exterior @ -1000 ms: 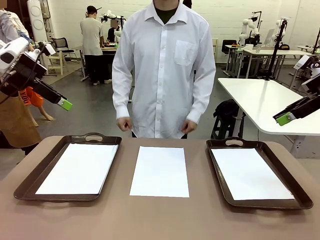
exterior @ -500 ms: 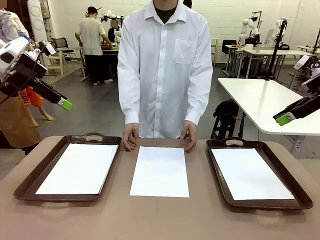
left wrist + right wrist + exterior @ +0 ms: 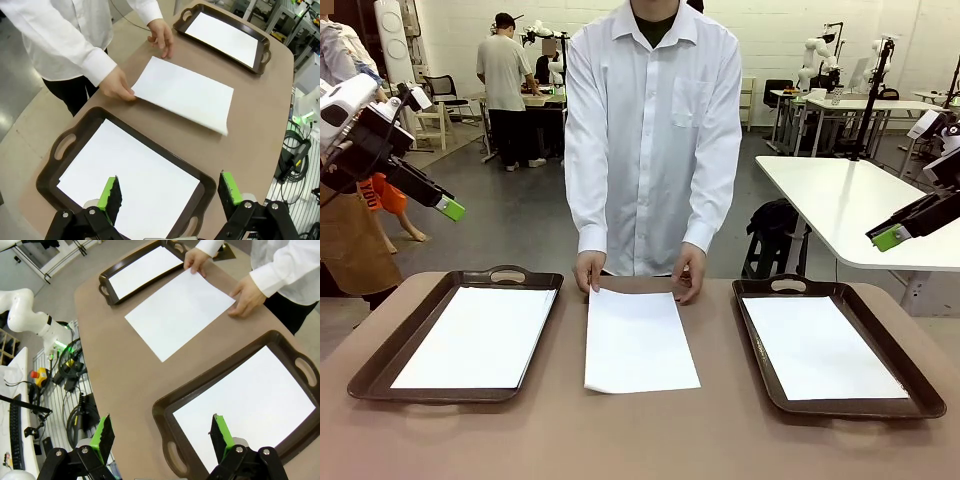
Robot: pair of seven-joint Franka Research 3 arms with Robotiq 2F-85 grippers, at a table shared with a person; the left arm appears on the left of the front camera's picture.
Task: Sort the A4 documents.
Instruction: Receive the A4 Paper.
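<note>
Since hands [image 3: 590, 270] arrived, middle sheet [image 3: 638, 340] skewed

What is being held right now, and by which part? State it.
Both grippers, left and right, are open and hold nothing. The person's right hand grips the middle sheet by its far left corner.

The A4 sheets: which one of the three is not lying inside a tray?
The middle sheet: it lies on the bare table between the two trays, with the person's hands at its far edge. The other two each lie inside a dark brown tray.
</note>
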